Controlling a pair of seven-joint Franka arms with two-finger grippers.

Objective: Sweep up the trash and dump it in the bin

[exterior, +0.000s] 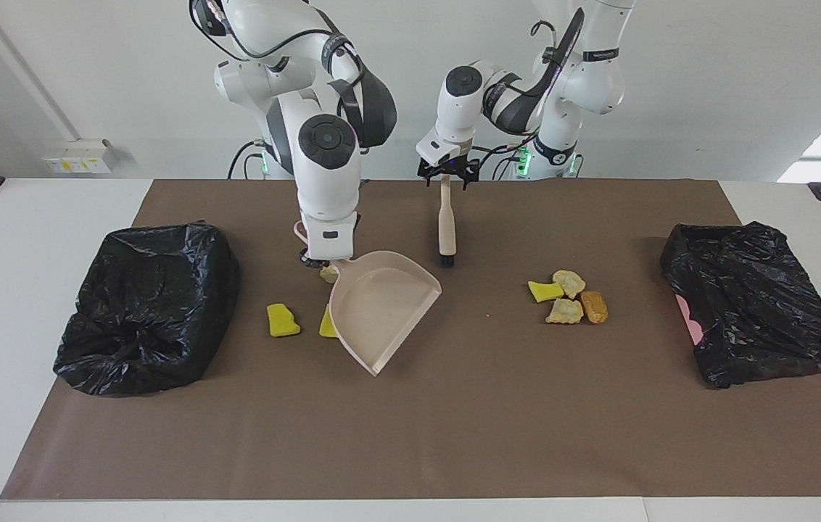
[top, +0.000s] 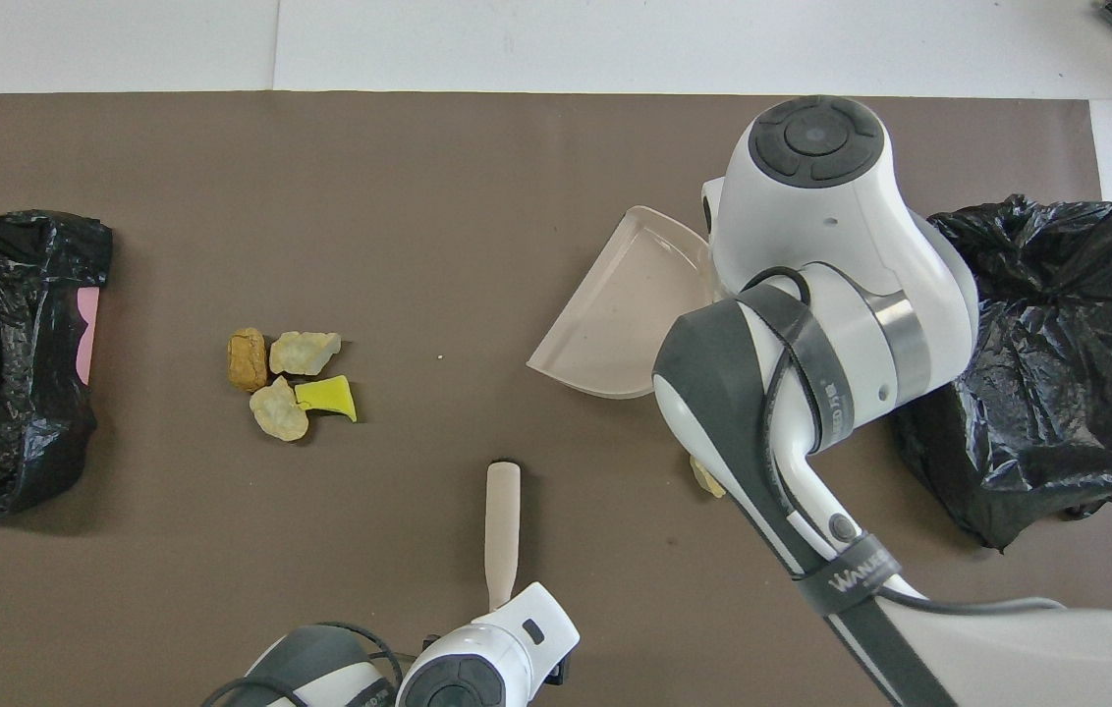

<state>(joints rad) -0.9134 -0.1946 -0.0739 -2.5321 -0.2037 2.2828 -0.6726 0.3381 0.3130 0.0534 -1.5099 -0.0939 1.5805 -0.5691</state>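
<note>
While the right gripper grips the handle of the pale pink dustpan, the pan is held up above the brown mat with its open mouth turned away from the robots and toward the left arm's end of the table. From overhead the right arm's wrist hides the handle and part of the pan, so the grasp reads only from the facing view, where the fingers sit at the handle end.

Beside the dustpan, toward the right arm's end, lie two yellow sponge scraps, one of them partly hidden by the raised pan, and a small beige lump sits just by the gripper. A second heap of trash, one yellow scrap with three beige-to-orange lumps, rests together on the mat toward the left arm's end, well apart from the pan.

The left gripper is open above a brush, its dark bristles down on the mat near the dustpan's rim.

At each end of the mat stands a bin lined with a black bag: one at the right arm's end, the other at the left arm's end.
</note>
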